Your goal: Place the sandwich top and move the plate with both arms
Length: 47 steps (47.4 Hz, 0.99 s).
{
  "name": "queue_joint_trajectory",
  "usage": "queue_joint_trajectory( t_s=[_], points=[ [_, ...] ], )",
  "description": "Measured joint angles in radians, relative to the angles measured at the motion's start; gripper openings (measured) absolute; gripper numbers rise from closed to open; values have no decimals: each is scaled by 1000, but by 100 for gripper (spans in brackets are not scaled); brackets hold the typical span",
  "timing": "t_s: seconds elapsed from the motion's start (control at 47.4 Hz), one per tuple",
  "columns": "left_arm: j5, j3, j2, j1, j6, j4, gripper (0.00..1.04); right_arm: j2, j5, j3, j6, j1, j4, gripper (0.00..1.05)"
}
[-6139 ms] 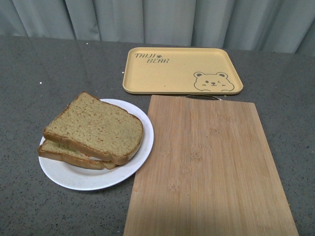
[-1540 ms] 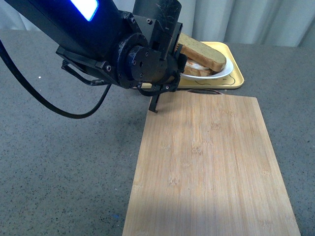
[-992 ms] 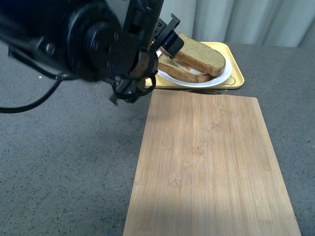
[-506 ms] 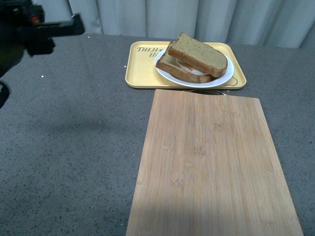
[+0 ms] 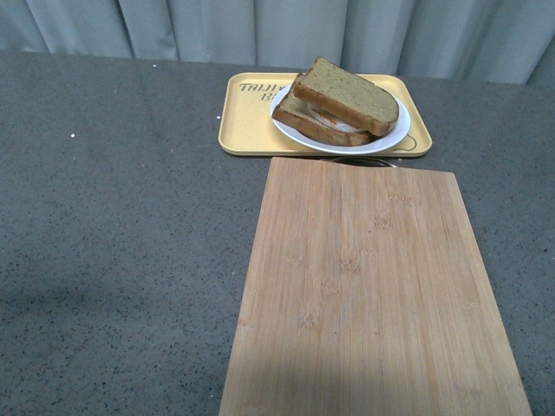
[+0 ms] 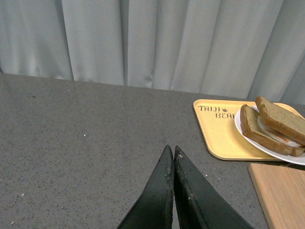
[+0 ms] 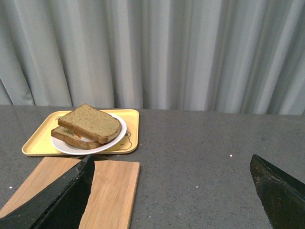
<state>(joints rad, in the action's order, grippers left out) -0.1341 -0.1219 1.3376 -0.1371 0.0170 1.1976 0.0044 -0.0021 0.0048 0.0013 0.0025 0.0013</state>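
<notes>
The sandwich top (image 5: 347, 94), a plain brown slice, lies on a lower slice with egg between them, on the white plate (image 5: 392, 136). The plate stands on the yellow tray at the back of the table. Neither arm shows in the front view. My left gripper (image 6: 170, 151) is shut and empty over the grey table, well to the side of the tray; its view shows the sandwich top (image 6: 280, 119) and the plate (image 6: 243, 133). My right gripper (image 7: 171, 164) is open and empty, away from the plate (image 7: 116, 136) and the sandwich top (image 7: 93, 123).
A yellow tray with a bear drawing (image 5: 247, 121) holds the plate at the back. A bamboo cutting board (image 5: 373, 286) lies in front of it and reaches the near edge. The table is dark grey stone (image 5: 113, 217). A grey curtain hangs behind.
The plate with the sandwich has gone from the table's left onto the yellow tray. The left arm has let go and drawn back out of the front view to the left.
</notes>
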Motion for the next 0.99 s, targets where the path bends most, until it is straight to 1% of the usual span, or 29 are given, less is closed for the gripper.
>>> queue_joint_trajectory(
  t_s=[0.127,0.253,0.295,0.422,0.612,0.992],
  points=[
    [32,23,-193,26,-3,-176,4,0,0,0,0,0,0,95],
    [50,57,-326,51,-6,-263,4,0,0,0,0,0,0,95],
    [105,68,-367,85,-6,-296,4,0,0,0,0,0,0,95],
    [127,86,-451,129,-8,-363,4,0,0,0,0,0,0,95],
    [134,102,-624,135,-9,-510,4,0,0,0,0,0,0,95],
    [134,103,-885,135,-9,-747,4,0,0,0,0,0,0,95]
  ],
)
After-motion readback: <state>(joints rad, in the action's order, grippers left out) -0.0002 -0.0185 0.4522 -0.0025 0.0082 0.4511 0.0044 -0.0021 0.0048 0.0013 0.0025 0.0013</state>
